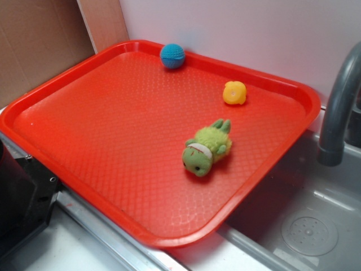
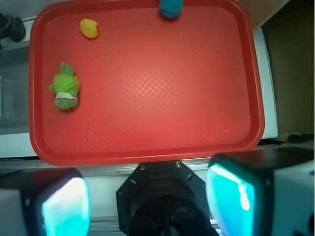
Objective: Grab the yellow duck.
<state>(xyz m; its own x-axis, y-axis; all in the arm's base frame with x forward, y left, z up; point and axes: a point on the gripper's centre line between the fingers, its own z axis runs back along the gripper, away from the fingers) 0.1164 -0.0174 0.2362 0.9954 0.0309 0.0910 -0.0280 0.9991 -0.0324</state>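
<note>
The yellow duck (image 1: 234,92) (image 2: 89,28), a small smooth rubber toy, lies on the red tray (image 1: 113,118) (image 2: 162,88) near its far right side. From the wrist view it is at the top left, far from my gripper (image 2: 147,199). The gripper hangs high above the tray's near edge, over the robot base. Its two teal-padded fingers (image 2: 231,196) stand wide apart with nothing between them. The gripper itself does not show in the exterior view.
A fuzzy green plush animal (image 1: 206,148) (image 2: 65,91) lies on the tray in front of the duck. A blue knitted ball (image 1: 172,56) (image 2: 171,7) rests against the far rim. A grey faucet (image 1: 338,107) and sink (image 1: 307,226) stand right of the tray.
</note>
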